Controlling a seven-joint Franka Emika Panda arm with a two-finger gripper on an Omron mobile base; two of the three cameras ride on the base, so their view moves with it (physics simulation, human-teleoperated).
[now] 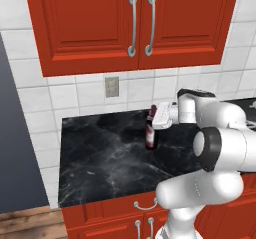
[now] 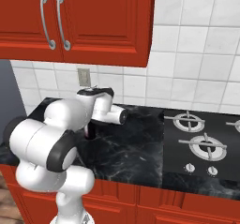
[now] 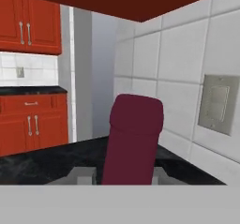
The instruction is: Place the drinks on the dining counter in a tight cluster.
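Beside the tiled wall on the black marble counter, the wine bottle stands upright, its neck clamped between the closed gripper approaching sideways from the right

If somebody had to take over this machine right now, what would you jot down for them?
Gripper: shut on the wine bottle, fingers either side of its dark red neck.
Wine bottle: upright on the black marble-look counter, near the tiled back wall and below the wall outlet; the stove lies to the right.
Done: bottle gripped, apparently not yet lifted.
Left: carry it to the dining counter, then gather the other drinks beside it in a tight cluster.
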